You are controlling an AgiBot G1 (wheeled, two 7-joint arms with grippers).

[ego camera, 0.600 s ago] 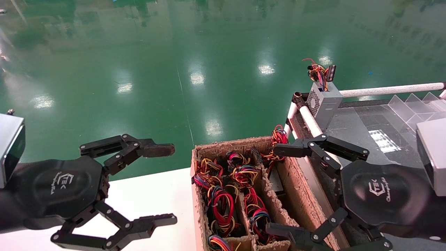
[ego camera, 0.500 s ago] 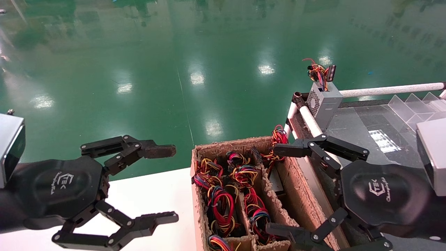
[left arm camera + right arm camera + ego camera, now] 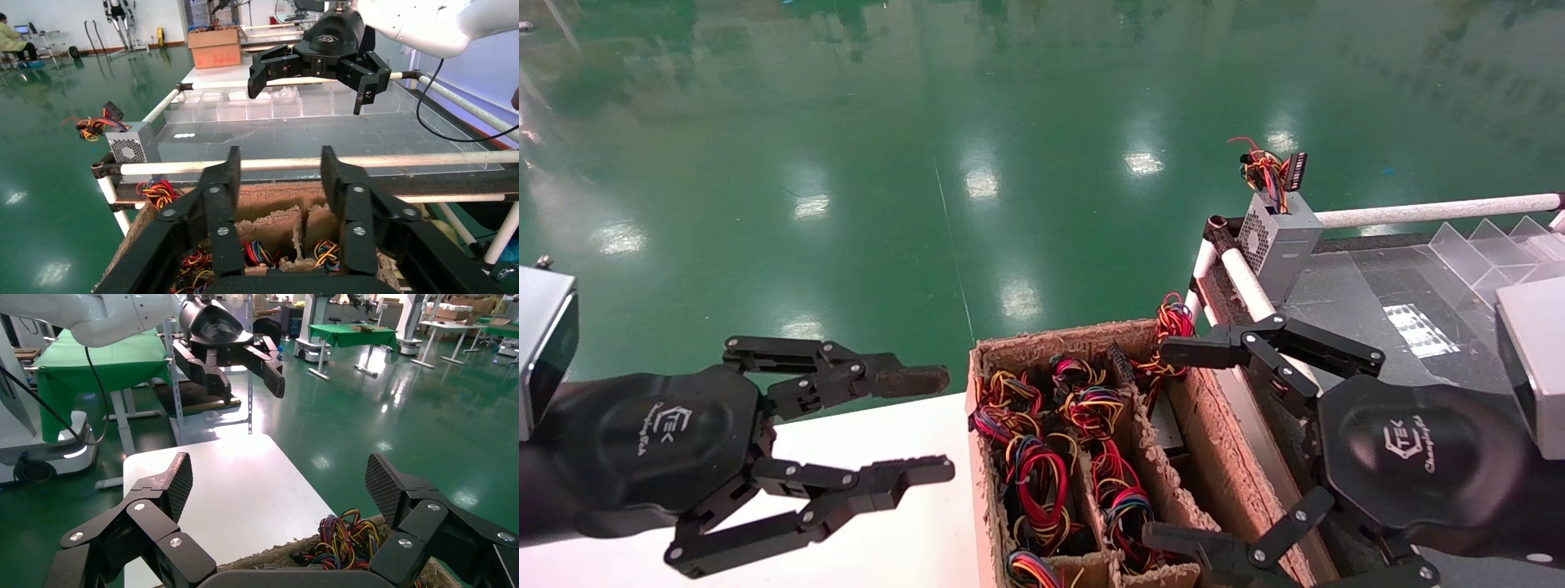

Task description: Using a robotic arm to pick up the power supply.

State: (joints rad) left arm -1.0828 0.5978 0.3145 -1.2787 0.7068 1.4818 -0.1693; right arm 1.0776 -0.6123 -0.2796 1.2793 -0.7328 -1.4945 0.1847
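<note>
A cardboard box (image 3: 1083,336) with divided compartments holds several bundles of red, yellow and blue wires (image 3: 1038,478). The power supply bodies under them are almost hidden; a strip of grey metal (image 3: 1169,426) shows in the right compartment. My right gripper (image 3: 1158,443) hangs wide open over the box's right side, its fingers (image 3: 177,478) apart above a wire bundle (image 3: 349,536). My left gripper (image 3: 945,423) is left of the box over the white table, half open with nothing between its fingers (image 3: 227,177).
A grey box with a perforated vent face (image 3: 1279,237) and its own wire bundle stands at the corner of the white pipe frame (image 3: 1426,211). Clear plastic dividers (image 3: 1491,245) line the dark bench behind. The white table (image 3: 878,523) ends above green floor.
My left gripper's fingers have drawn closer together and reach slightly nearer the box. The right gripper and the box have not moved.
</note>
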